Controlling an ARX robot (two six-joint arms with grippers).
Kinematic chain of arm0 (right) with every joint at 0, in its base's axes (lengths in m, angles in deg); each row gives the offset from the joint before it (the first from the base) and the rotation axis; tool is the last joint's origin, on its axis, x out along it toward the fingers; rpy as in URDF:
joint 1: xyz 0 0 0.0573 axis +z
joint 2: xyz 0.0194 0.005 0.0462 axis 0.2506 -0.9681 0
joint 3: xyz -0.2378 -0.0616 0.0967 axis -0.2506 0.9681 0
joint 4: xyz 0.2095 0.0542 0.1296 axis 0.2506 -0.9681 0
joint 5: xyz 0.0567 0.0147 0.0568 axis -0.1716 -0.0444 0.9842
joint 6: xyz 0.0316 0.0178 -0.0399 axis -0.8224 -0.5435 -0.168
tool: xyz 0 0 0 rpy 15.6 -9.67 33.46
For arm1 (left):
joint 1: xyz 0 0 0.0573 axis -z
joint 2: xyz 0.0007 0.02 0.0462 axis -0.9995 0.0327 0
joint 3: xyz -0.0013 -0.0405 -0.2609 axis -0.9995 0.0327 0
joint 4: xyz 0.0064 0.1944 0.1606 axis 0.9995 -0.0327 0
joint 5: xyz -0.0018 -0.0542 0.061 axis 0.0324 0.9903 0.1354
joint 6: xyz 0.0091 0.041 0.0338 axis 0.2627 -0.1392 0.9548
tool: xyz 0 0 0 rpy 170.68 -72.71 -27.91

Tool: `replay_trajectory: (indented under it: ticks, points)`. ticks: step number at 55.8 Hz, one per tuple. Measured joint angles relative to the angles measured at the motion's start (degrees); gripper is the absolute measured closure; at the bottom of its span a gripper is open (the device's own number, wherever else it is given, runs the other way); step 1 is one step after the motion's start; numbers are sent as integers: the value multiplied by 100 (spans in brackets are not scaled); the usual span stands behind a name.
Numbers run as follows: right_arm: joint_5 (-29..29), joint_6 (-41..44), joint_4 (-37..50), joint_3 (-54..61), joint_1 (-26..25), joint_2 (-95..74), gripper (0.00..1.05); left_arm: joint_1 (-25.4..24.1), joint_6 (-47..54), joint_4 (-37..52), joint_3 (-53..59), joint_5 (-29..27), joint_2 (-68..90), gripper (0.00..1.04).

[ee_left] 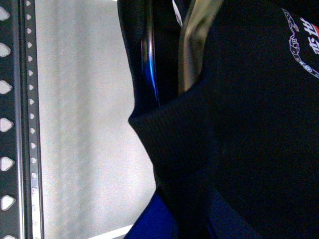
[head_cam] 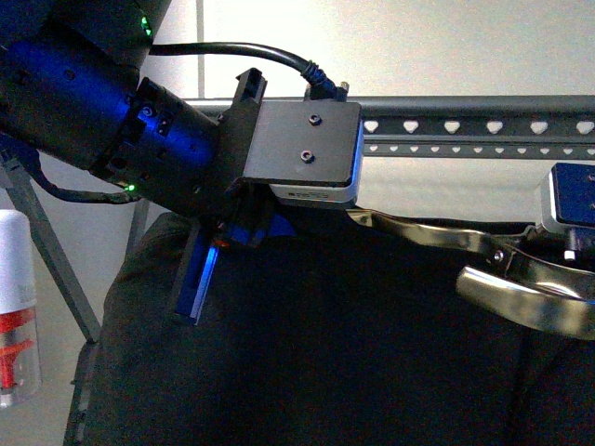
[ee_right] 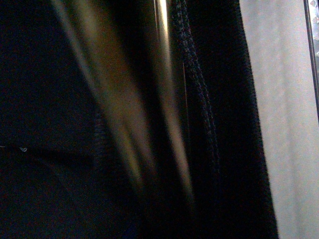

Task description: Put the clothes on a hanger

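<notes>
The black T-shirt (head_cam: pixel 325 353) hangs spread between my two grippers, in front of and just below the rack's dark-grey rail (head_cam: pixel 465 125) with its heart-shaped holes. My left gripper (head_cam: pixel 223 255), with blue fingers, is shut on the shirt's upper left edge. In the left wrist view the ribbed edge (ee_left: pixel 169 134) runs between the blue fingers (ee_left: pixel 149 226), and the pale printed graphic (ee_left: pixel 304 45) shows. My right gripper (head_cam: pixel 569 249) is shut on the shiny metal hanger. The right wrist view shows dark stitched cloth (ee_right: pixel 209 124) and the blurred shiny hanger.
The shiny curved metal hanger (head_cam: pixel 521 288) lies across the shirt's top edge in the right gripper; it also shows in the left wrist view (ee_left: pixel 192 45). A rack leg (head_cam: pixel 56 269) slants at left. A white bottle with a red part (head_cam: pixel 17 307) stands far left.
</notes>
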Motion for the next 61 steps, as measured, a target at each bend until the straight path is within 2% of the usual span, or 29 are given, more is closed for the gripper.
replay_trajectory:
  ticks: [6,18,30,38,40,45,50,53,55,56,57,58,59,61]
  points:
    - [210,-118,116,221,-127,37,95,7,-2,0,0,17,0,99]
    - [380,-610,15,691,-603,109,95,15,24,11,-35,52,-2,60]
    - [535,-1080,-1126,791,-1104,140,95,15,26,11,-35,52,-2,25]
    - [608,-1421,-1537,791,-1320,186,95,15,26,11,-35,52,-2,7]
    - [612,-1530,-1567,793,-1360,203,95,15,31,11,-35,50,-2,5]
    - [651,-1882,-1705,804,-1497,315,95,-2,-155,238,31,138,0,7]
    - [660,-2223,-1989,804,-1604,468,95,-68,-1746,1902,503,28,28,6]
    - [758,-2623,-2208,815,-1720,643,95,-175,-3773,3665,710,-529,203,6]
    - [839,-2855,-2293,820,-1770,730,95,-240,-4857,4177,667,-949,275,6]
    - [909,-3023,-2354,824,-1823,817,95,-350,-5733,4389,544,-1405,313,6]
    - [927,-3123,-2363,824,-1836,839,95,-396,-6245,4376,481,-1567,313,6]
    - [935,-3154,-2376,824,-1853,863,95,-442,-6417,4360,450,-1652,313,6]
    - [990,-3322,-2406,824,-1884,901,95,-553,-7090,4179,278,-2065,315,6]
    - [1021,-3421,-2441,824,-1912,927,95,-667,-7740,3921,107,-2391,315,6]
